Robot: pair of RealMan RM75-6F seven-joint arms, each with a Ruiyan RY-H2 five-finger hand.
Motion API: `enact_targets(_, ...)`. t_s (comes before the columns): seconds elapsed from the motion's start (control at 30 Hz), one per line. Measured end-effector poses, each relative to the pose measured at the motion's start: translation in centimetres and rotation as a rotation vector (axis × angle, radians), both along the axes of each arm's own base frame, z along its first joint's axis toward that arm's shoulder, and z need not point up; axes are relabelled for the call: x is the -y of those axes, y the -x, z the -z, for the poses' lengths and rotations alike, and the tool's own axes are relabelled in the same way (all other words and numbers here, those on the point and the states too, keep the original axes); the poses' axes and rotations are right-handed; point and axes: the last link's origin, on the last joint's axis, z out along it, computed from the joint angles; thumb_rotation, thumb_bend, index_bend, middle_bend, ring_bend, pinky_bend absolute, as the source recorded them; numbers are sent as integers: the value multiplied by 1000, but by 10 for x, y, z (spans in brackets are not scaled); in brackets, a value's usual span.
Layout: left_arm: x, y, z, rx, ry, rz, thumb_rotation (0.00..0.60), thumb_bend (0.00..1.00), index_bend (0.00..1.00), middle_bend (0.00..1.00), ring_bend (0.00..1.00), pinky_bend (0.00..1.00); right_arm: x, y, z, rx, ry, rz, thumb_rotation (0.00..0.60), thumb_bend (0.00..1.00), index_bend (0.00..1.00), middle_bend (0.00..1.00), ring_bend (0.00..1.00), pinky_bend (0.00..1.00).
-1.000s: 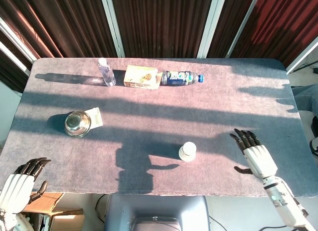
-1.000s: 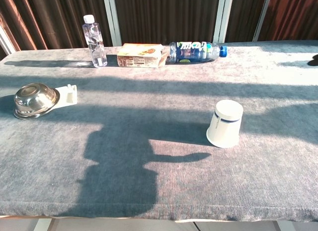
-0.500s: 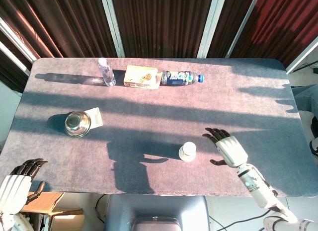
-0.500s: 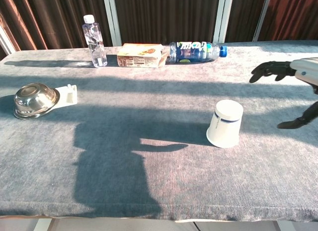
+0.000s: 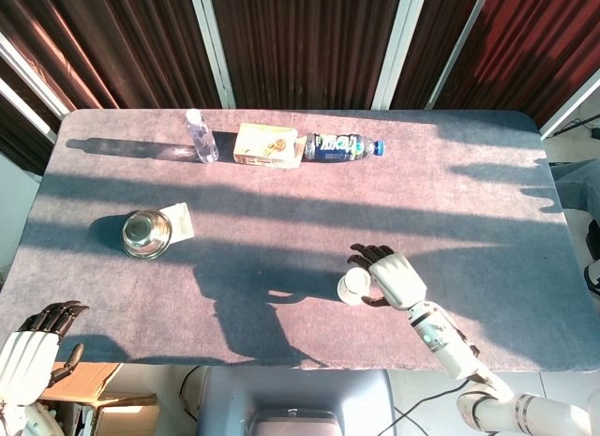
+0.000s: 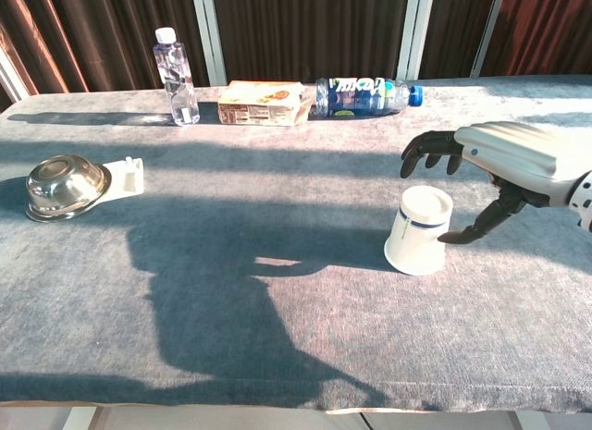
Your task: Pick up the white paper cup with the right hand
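Note:
The white paper cup [image 5: 353, 286] [image 6: 420, 229] stands upside down on the grey table, a dark band around its upper part. My right hand [image 5: 392, 275] [image 6: 490, 162] hovers just to its right with fingers spread. The fingers [image 6: 427, 151] arch over the far side of the cup, and the thumb [image 6: 476, 227] reaches toward its near right side. The hand holds nothing. My left hand [image 5: 33, 338] hovers just off the table's front left corner, fingers loosely apart, holding nothing.
A steel bowl [image 5: 146, 233] [image 6: 65, 185] sits next to a small white box [image 5: 180, 219] at the left. Along the back stand a clear water bottle [image 5: 201, 136] [image 6: 176, 76], a snack box [image 5: 266, 144] [image 6: 263, 103] and a lying blue-labelled bottle [image 5: 343, 146] [image 6: 365, 95].
My right hand has travelled left across the table from the right side until it stands beside the cup. The left hand stayed in place. The cup has not moved.

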Motion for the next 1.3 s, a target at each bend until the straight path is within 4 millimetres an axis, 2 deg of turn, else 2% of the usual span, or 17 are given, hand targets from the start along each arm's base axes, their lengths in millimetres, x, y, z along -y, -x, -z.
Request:
enact_targets(0.17,0,0,1,-1,6,0,600,405,258,210,193,334,-1,-1,5,-6,-11,-1,600,307,460,316,340,470)
enact_targets(0.37,0,0,1,-2,13,0,600,404,259,210,194,334,-2,-1,10,-17,-10,-3,600,320,530,380,424,555)
enact_targets(0.6,0,0,1,-2,15,-5,600,404,260,210,194,335,-2,2,11,-25,7,2,600,384,609,467,534,649)
enact_targets(0.87,0,0,2,-4,20,-9,600,403,260,210,196,337,-2,5,9,-12,33,15,600,429,670,520,594,693)
enact_targets(1.03,1,0,2,-5,20,-13,600,403,260,211,197,337,-1,6,5,79,50,20,600,429,670,521,594,693)
enact_targets(1.3,1,0,2,-8,23,-21,600,404,260,210,198,337,2,15,2,394,-45,111,600,428,645,520,592,692)
